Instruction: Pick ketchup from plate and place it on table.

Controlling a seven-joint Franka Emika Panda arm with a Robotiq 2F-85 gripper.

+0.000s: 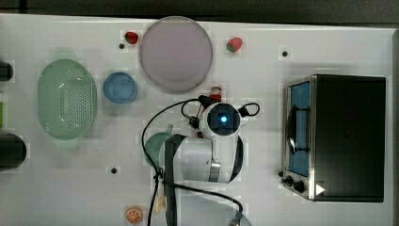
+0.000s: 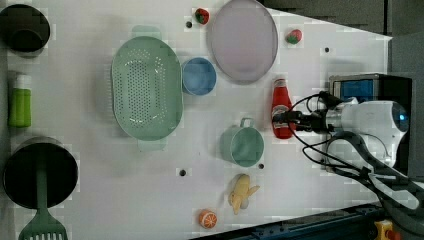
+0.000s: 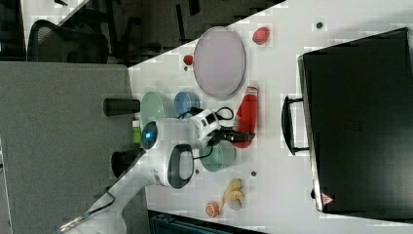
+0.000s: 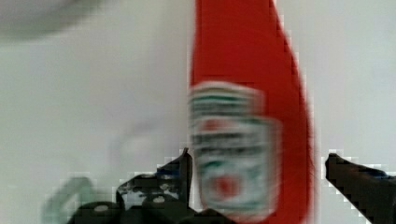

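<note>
ketchup, a small red plastic squeeze bottle [image 2: 281, 108] with white cap, is seen right of centre in the left view, on the white table [image 2: 150, 175], off the mauve-grey round plate [image 2: 243, 40]. black gripper [image 4: 257, 163] spread, fingers clear. risk judged: bottle nudged if clipped on retreat.

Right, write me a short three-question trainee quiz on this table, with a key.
1. True or false: the ketchup lies on the plate.
2. In the top view, what sits between the green basket and the plate? A) blue bowl B) orange slice C) black oven
3. Fill in: in the wrist view, the claw has one finger either side of the ketchup, and its jaws are ____.

Key: 1 false, it lies on the table just off the plate's rim; 2 A; 3 open.
</note>
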